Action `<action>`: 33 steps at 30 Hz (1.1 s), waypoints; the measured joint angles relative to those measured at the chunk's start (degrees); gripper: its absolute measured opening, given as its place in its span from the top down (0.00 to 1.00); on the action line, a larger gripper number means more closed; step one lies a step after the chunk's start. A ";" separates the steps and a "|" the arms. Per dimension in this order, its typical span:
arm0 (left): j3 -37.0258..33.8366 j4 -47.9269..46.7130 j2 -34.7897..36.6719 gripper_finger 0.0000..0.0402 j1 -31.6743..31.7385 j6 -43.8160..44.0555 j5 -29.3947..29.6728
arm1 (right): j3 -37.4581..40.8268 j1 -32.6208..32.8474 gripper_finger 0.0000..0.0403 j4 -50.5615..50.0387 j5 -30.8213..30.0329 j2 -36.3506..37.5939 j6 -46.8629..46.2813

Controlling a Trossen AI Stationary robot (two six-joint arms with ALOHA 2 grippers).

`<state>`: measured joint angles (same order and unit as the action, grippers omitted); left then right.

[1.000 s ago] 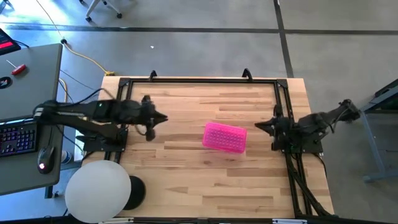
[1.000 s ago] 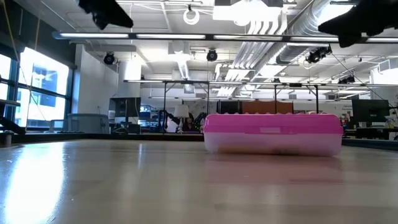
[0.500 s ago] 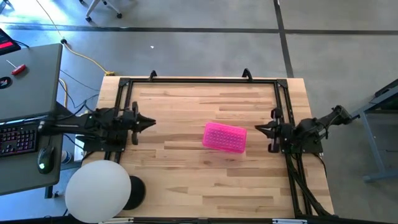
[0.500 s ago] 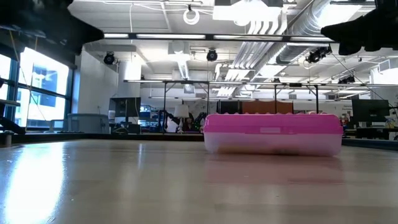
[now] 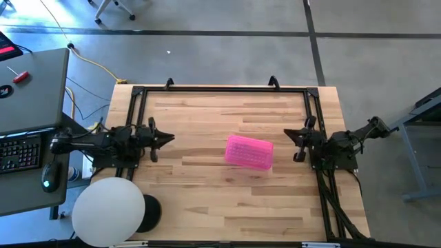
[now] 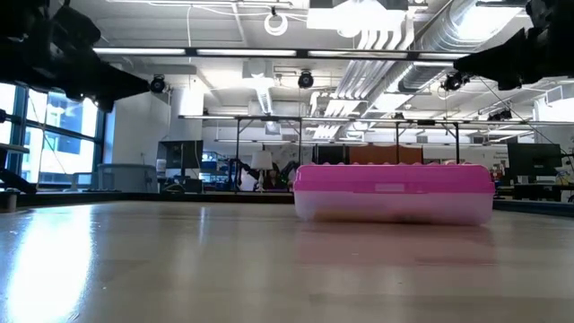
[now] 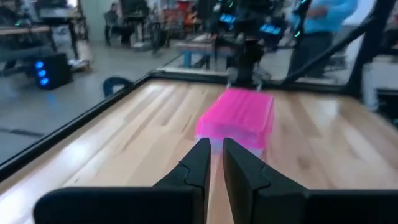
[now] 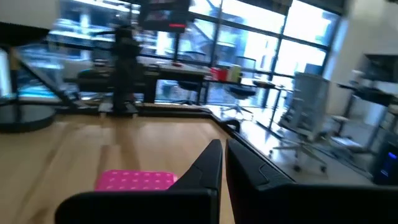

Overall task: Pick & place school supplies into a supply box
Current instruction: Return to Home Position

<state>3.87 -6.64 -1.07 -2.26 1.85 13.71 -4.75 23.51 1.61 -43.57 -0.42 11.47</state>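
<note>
The supply box [image 5: 249, 151], pink lid over a clear base, lies shut on the middle of the table; it also shows in the low view [image 6: 393, 191], the left wrist view [image 7: 237, 117] and the right wrist view [image 8: 135, 180]. No pens, pencils or scissors are in view. My left gripper [image 5: 167, 138] hovers at the table's left edge, fingers nearly together [image 7: 213, 163], pointing at the box. My right gripper [image 5: 289, 135] hovers at the right edge, fingers nearly together [image 8: 223, 163], empty.
A black metal frame [image 5: 220, 89] runs along the table's far, left and right edges. A white round lamp shade [image 5: 109, 212] overhangs the near left corner. A desk with a keyboard [image 5: 19, 151] stands left of the table. A person [image 7: 320, 25] stands beyond the table.
My left arm has drawn back toward the table's left edge and come down, its gripper now pointing level at the box. My right gripper has shifted slightly at the right edge. The box has stayed where it was.
</note>
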 joint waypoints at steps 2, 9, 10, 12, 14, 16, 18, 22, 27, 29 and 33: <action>-0.75 2.93 0.03 0.82 0.00 -0.12 -3.10 | 0.00 0.00 1.00 -0.05 -2.14 0.00 -1.72; -1.17 4.33 0.45 0.82 0.00 -1.30 -13.14 | 0.00 -0.02 1.00 -0.07 -2.51 0.00 -5.22; -1.17 4.13 0.45 0.82 0.00 -0.89 -13.18 | 0.00 -0.02 1.00 -0.07 -2.52 0.00 -5.23; -1.15 2.44 0.45 0.82 0.00 0.12 -12.98 | 0.00 -0.02 1.00 -0.07 -2.53 0.00 -5.25; -1.08 2.03 0.33 0.82 0.00 1.76 -13.28 | 0.00 -0.02 1.00 -0.07 -2.53 0.00 -5.23; -1.05 1.86 -0.10 0.82 0.00 4.39 -14.44 | 0.00 -0.02 1.00 -0.07 -2.53 0.00 -5.21; -1.04 1.80 -0.56 0.82 -0.02 6.27 -15.06 | 0.00 -0.02 1.00 -0.07 -2.53 0.00 -5.19; -1.04 1.68 -0.54 0.82 0.00 6.08 -14.38 | 0.00 -0.02 1.00 -0.07 -2.53 0.00 -5.08; -1.04 1.73 -0.56 0.82 0.00 6.01 -13.79 | 0.00 -0.02 1.00 -0.09 -2.53 0.00 -5.08; -1.05 2.16 -0.54 0.82 0.00 5.77 -13.43 | 0.00 -0.02 1.00 -0.09 -2.53 0.00 -5.07; -1.12 3.06 -0.54 0.82 0.00 5.85 -12.76 | 0.00 -0.02 1.00 -0.09 -2.53 0.00 -5.08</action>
<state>2.74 -3.58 -1.61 -2.26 7.69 0.96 -4.75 23.49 1.52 -46.11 -0.43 6.39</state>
